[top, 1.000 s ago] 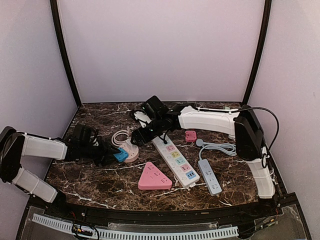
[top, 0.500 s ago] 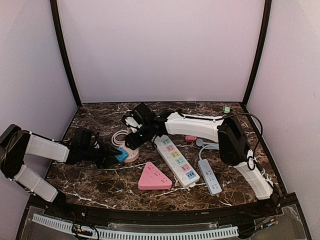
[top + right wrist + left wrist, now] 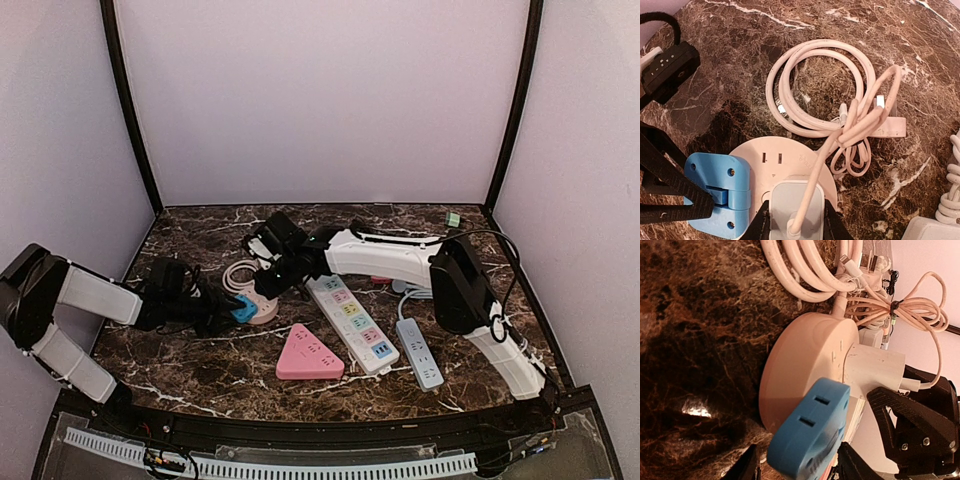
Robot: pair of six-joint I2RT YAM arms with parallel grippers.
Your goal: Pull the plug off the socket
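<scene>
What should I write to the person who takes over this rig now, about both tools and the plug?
Left tool: shut on the blue adapter at the edge of the round pink socket.
Right tool: shut on the white plug, one finger on each side.
Done: both grips are made.
To do: the white plug sits in the socket; pull it out.

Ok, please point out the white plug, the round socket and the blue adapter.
white plug (image 3: 782, 200), right wrist view, its top face.
round socket (image 3: 790, 147), right wrist view, bare top face.
blue adapter (image 3: 715, 172), right wrist view, its upper face.
</scene>
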